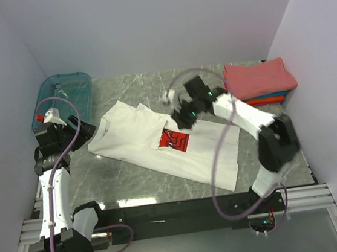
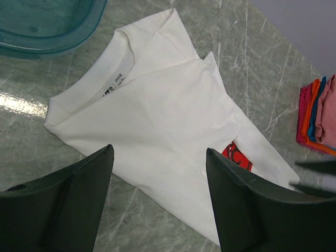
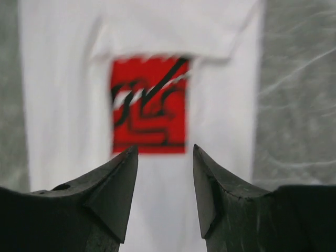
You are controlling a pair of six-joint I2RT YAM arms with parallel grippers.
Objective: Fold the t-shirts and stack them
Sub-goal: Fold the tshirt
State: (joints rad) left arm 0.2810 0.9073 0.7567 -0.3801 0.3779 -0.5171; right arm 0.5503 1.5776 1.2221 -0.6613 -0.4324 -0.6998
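The white t-shirt (image 1: 134, 136) lies spread slantwise on the marble table, collar toward the left, with one side folded in over the chest. Its red square print (image 1: 175, 140) shows partly under that fold. My right gripper (image 1: 183, 117) hovers over the print (image 3: 149, 105), open (image 3: 164, 149) and holding nothing. Off the shirt's collar end, my left gripper (image 1: 91, 132) stands open (image 2: 159, 149), empty, above the shirt's near edge (image 2: 157, 121). Folded t-shirts in coral-red, orange and blue form a stack (image 1: 259, 79) at the back right, also in the left wrist view (image 2: 317, 113).
A teal plastic bin (image 1: 64, 94) sits in the back left corner, close to the left arm, its rim (image 2: 47, 44) just beyond the shirt's collar. White walls close in the table on three sides. Grey marble table (image 1: 126, 179) shows in front of the shirt.
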